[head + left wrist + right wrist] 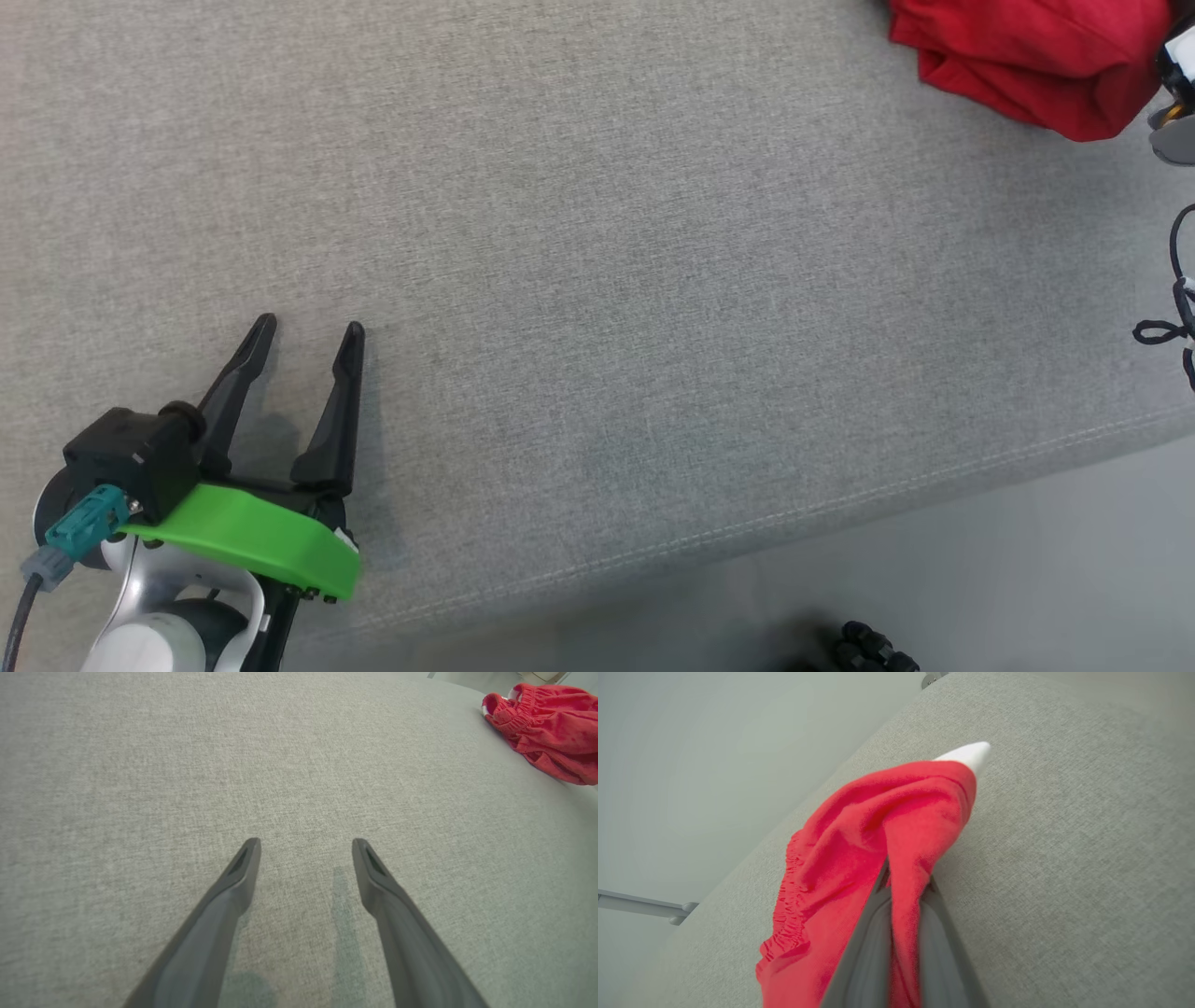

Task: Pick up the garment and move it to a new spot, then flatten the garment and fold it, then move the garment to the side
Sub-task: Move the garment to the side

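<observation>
Grey woven upholstery (597,233) as work surface; stitched front edge (747,534) nearest robot, pale floor (1027,597) on near side of it. Just past stitched front edge, toward its left end: left gripper (311,324), fingers spread wide, nothing between them, bare fabric beneath. Well beyond stitched front edge, toward its right end: red elastic-waist garment (1027,56), bunched, white trim (971,753) at one corner. Right gripper (906,884) pinched tight on fold of garment, cloth running between both fingers.
</observation>
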Robot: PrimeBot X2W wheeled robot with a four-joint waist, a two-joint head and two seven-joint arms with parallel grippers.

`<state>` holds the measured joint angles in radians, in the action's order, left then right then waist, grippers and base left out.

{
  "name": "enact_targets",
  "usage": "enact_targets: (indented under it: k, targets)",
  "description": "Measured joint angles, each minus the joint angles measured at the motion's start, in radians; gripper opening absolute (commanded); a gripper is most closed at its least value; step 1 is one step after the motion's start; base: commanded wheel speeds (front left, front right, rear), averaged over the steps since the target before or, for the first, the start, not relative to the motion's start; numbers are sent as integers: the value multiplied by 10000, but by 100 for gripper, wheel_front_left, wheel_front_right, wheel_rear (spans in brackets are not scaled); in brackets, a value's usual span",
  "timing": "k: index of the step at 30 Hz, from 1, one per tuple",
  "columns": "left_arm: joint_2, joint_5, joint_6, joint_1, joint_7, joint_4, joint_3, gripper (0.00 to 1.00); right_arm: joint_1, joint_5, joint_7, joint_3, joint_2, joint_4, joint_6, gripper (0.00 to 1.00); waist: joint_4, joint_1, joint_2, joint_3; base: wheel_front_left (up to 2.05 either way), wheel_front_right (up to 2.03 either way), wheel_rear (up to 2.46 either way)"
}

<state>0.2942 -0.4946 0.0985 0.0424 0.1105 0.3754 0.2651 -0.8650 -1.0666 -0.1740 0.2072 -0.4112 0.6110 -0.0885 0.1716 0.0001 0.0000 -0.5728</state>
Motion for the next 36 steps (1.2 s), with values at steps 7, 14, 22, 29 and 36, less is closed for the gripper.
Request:
enact_targets:
  k: [7,14,22,29,36]
  targets:
    - [63,81,2,-4,224,247,-13,100,5,-6,389,-180,-73,474,88,0,434,0,0,-228,0,0,0]
    - [127,81,2,-5,487,447,10,100,-59,10,790,-339,-180,840,82,0,457,-1,0,-362,0,0,0]
    - [117,81,82,-17,617,543,-38,100,-391,311,1252,-318,-245,1308,59,0,343,0,0,-388,0,0,0]
    - [79,81,86,-25,646,573,-123,100,-477,439,1354,-245,-228,1801,-104,87,231,0,0,-408,0,0,0]
    - [21,79,134,-46,642,525,-320,100,-477,773,1492,-138,-278,2357,-194,100,259,0,0,-326,0,0,0]
